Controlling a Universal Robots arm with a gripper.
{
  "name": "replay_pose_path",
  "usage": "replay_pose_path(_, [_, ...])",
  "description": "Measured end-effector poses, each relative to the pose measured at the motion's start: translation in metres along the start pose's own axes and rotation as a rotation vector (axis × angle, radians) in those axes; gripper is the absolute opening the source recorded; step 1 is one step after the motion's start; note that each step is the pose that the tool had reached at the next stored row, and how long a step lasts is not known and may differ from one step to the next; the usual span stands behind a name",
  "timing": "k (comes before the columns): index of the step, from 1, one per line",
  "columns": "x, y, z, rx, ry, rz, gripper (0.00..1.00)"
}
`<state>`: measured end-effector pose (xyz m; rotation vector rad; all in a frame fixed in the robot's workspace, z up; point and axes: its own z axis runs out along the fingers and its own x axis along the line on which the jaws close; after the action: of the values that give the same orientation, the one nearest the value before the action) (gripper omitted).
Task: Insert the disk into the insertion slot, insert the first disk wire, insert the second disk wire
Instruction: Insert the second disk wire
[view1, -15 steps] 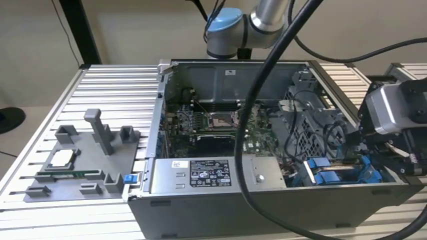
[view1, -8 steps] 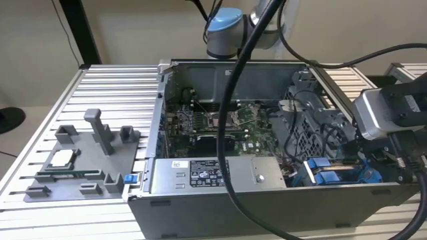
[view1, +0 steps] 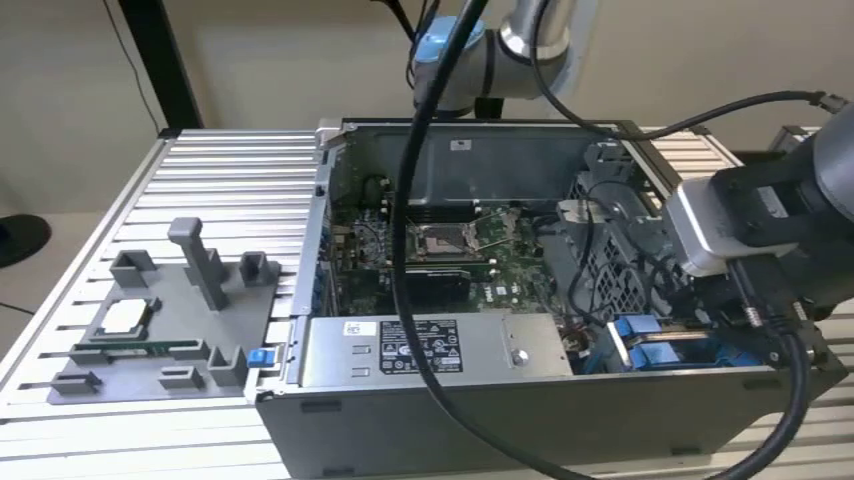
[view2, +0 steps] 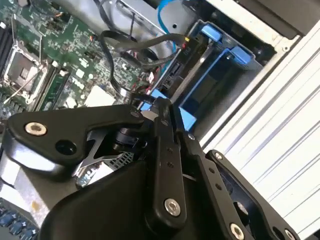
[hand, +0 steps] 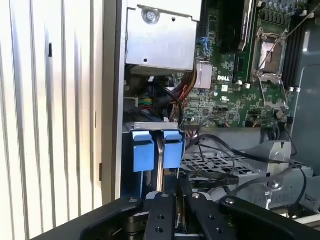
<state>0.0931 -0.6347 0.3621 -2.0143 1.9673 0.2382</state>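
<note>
On top of the ribbed aluminium tabletop (view1: 227, 170) lies an open grey desktop computer case (view1: 534, 410), its inside facing up. Over it reaches the silver-and-blue robot arm (view1: 534, 40), its wrist at the exterior view's right end of the case. Inside the case lie the green motherboard (view1: 441, 250) and, along the near wall, the grey labelled power-supply box (view1: 414, 350). Toward the exterior view's left, just beside the case, sits a grey plastic fixture tray (view1: 147, 340).

The insertion slot (hand: 215, 160), a dark, smooth-walled bay with blue plastic parts, occupies the case's near corner on the exterior view's right. The disk (view1: 654, 335), a drive in a bright blue plastic carrier, sits in that slot, with its two blue tabs (hand: 143, 150) showing side by side at the case wall. The black linkage gripper (view2: 159, 106) hangs close above the disk. The jaws are closed. Thin black cables (view2: 140, 45) loop from the motherboard side to the disk's end.
</note>
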Motion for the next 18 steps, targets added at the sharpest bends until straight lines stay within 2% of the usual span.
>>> replay_pose_path(4, [-0.0078,0.0019,0.0035,0.0378,0.0042,-0.014,0.0])
replay_pose_path(5, [-0.0096,0.0022,0.0045,0.0444,0.0068,-0.017,0.0])
replay_pose_path(6, [-0.0115,0.0023,0.0056,0.0482,0.0166,-0.019,0.0])
replay_pose_path(8, [-0.0147,0.0024,0.0072,0.0526,0.048,-0.025,0.0])
replay_pose_path(10, [-0.0178,0.0024,0.0086,0.0549,0.0848,-0.031,0.0])
replay_pose_path(11, [-0.0186,0.0025,0.0093,0.055,0.1006,-0.034,0.0])
replay_pose_path(12, [-0.0189,0.0024,0.0097,0.0545,0.1109,-0.035,0.0])
replay_pose_path(18, [-0.0201,0.0025,0.0102,0.0545,0.1123,-0.035,0.0])
